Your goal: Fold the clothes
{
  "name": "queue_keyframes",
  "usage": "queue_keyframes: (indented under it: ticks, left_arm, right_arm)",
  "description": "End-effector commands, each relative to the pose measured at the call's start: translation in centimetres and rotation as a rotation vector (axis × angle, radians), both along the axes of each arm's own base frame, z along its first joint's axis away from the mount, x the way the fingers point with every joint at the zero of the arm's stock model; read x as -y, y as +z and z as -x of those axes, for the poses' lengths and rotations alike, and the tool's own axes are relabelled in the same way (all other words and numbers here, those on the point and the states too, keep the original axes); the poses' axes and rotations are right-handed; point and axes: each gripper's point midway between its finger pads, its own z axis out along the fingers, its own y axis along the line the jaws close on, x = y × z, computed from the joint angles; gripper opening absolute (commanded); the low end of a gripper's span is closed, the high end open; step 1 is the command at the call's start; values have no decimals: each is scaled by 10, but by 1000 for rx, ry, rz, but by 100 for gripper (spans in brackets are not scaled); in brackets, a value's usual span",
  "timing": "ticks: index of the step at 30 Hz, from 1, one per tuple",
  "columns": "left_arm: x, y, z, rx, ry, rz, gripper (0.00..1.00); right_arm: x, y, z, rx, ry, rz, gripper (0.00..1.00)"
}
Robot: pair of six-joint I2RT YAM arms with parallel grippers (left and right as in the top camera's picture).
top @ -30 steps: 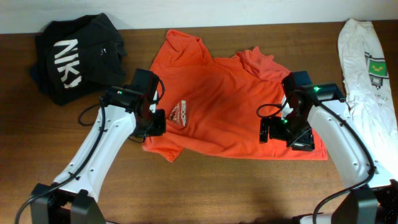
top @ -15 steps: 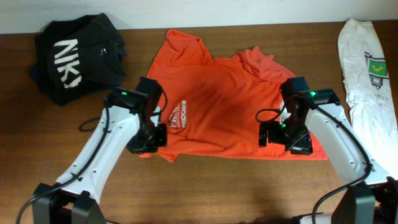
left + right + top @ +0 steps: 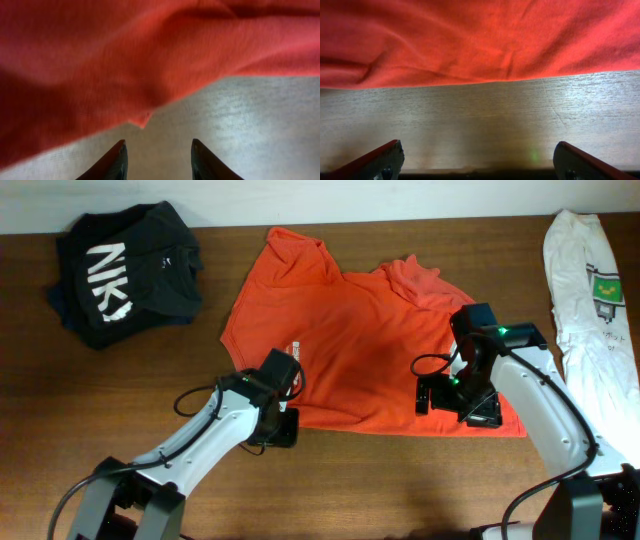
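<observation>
1. The orange T-shirt (image 3: 360,350) lies spread across the middle of the tabletop (image 3: 350,490), its small white lettering showing (plenty of rumples up at the far sleeve).
2. The left hand (image 3: 159,159) is down at the shirt's near hem, toward its left corner. Its fingers are parted with only bare wood between them, and the cloth edge is just ahead.
3. Over by the shirt's right corner, the right hand (image 3: 480,162) sits at the same hem with its fingers spread wide and empty.
4. Off the shirt's left side lies a crumpled black garment (image 3: 125,275) with white letters.
5. Off the shirt's right side, a white garment (image 3: 590,290) lies stretched out long.
</observation>
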Motion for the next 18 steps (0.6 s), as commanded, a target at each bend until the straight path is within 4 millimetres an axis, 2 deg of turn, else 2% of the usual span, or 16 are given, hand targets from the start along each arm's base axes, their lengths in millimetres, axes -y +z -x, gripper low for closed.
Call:
queue_keyframes:
  ticks: [1,8,17,18]
  left_arm:
    - [-11,-6,-8,56,-34,-55,41]
    - [-12,-5,-19,107,-29,-69,42]
    - [-13,-18,-9,85,-32,-55,43]
    - [-11,-18,-13,106,-51,-46,43]
  right_arm:
    - [-2,2,3,7,16,0,99]
    - [-2,2,2,7,16,0,99]
    - [-2,2,1,12,15,-1,99]
    - [-2,2,1,14,15,-1,99]
